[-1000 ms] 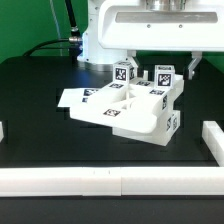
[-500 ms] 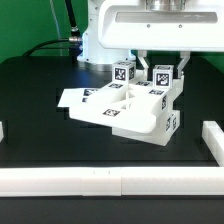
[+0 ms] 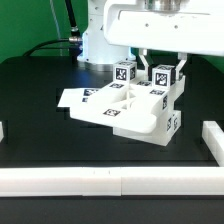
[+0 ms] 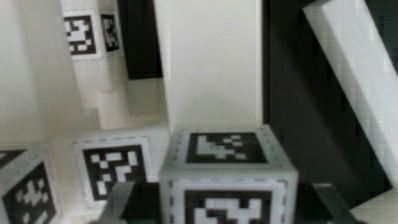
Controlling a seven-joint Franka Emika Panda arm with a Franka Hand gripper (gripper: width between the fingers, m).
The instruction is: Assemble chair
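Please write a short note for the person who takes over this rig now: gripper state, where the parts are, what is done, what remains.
Gripper: down over a tagged upright piece, jaws either side of it; a firm grip cannot be confirmed.
Parts: chair assembly at table centre, a second tagged upright beside the first; marker board on the exterior view's left.
Done: the pieces stand together as one cluster.
Left: confirm the grip, finish the chair.

The scene is being carried by a black table (image 3: 40, 110). Near its middle, the white chair (image 3: 140, 108) parts are being supported directly on the dark surface, with the marker board (image 3: 82, 99) lying flat on the table just beside them, toward the exterior view's left. Along the near edge a long white border rail (image 3: 110, 181) is resting on the table, with separate white rails behind it at both sides.
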